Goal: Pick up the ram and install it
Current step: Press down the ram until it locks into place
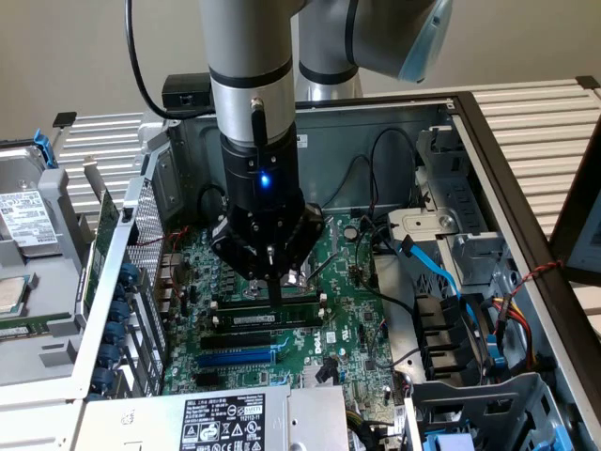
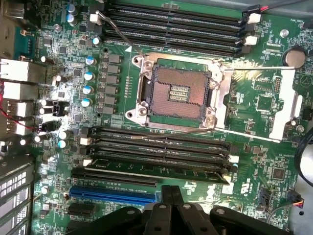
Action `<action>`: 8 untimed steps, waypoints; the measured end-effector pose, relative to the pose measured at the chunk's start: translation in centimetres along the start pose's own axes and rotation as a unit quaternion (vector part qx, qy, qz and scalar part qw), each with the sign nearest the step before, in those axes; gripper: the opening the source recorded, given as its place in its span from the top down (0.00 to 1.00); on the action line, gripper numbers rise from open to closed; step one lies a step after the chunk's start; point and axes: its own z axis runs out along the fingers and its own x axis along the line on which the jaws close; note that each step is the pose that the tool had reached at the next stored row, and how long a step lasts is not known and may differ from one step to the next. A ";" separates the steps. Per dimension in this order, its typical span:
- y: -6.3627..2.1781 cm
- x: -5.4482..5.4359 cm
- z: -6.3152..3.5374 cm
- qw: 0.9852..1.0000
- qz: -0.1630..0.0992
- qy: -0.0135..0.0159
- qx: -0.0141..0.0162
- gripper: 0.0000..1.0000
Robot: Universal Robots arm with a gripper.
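Gripper (image 1: 270, 279) fingers are pressing together with nothing between them, and their tips are bearing down on the top edge of the ram (image 1: 268, 303), at about twelve o'clock from the blue slot (image 1: 239, 357) in the exterior view. That green stick is already sitting upright in one of the black slots on the motherboard (image 1: 338, 329), so the pick-up looks done and the work seems to be at the final seating press.

Seen from the wrist, the gripper (image 2: 171, 196) is hanging closed just above the ram (image 2: 161, 167), which is lying along the slot nearest the blue slot (image 2: 112, 194), at six o'clock from the empty processor socket (image 2: 178, 90). Whether its end clips are latching I cannot tell.
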 end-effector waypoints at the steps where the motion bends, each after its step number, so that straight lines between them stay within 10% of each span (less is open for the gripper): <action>1: 0.00 0.0 0.00 1.000 0.007 0.001 0.000 0.89; 8: 0.00 0.0 0.01 0.999 0.046 0.004 0.000 0.89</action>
